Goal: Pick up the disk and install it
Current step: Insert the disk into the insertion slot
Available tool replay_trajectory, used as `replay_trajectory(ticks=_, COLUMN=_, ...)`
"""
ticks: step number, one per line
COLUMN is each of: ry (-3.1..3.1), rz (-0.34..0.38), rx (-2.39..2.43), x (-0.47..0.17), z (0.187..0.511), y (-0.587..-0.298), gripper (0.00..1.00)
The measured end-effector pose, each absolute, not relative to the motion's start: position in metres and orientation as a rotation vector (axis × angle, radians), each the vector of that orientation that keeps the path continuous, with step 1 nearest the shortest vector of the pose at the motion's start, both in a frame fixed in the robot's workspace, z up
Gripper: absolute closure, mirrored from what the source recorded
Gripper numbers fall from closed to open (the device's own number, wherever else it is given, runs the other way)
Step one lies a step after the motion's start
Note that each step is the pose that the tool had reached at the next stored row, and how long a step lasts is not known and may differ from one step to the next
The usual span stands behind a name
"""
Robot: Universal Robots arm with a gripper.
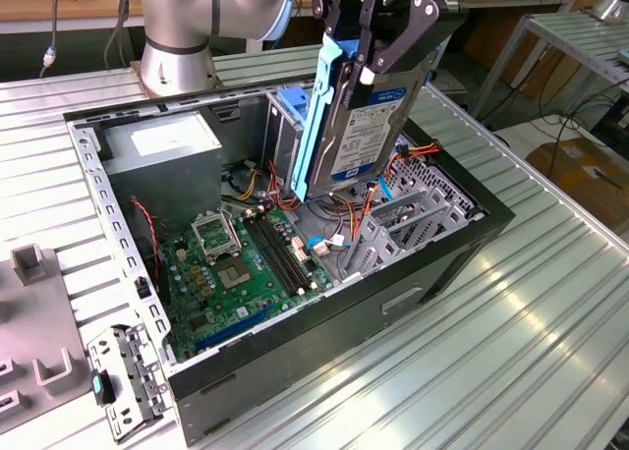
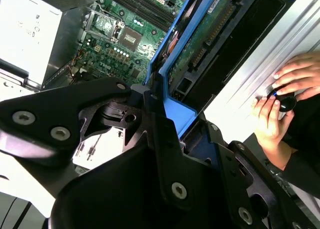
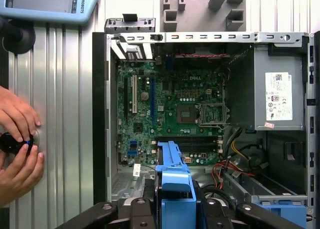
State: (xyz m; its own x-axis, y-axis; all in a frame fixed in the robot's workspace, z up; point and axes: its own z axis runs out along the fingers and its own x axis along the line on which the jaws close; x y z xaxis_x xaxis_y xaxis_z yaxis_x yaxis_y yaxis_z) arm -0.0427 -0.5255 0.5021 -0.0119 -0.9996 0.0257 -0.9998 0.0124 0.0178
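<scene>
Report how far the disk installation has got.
Done: the disk has been picked up. The gripper is shut on it and holds it upright on end. In hand: the disk hangs over the open computer case, beside the motherboard. Left: the disk is not yet seated in a bay.

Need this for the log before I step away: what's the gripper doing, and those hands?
Gripper: shut on the disk, above the open case.
Person's hands: touching a small black object.
</scene>
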Motion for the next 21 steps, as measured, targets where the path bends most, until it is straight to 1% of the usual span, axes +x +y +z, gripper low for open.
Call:
replay_trajectory(ticks=8, ry=-2.213, rz=0.008, rx=2.186, x=-0.043, z=0.502, y=-0.527, gripper=0.63)
replay_trajectory(ticks=17, ry=-2.213, rz=0.009, rx=2.186, x=-0.042, z=0.502, y=-0.540, gripper=0.63)
replay_trajectory(ticks=21, ry=-2.213, rz=0.009, rx=2.186, x=-0.030, z=0.502, y=-0.542, gripper=0.63)
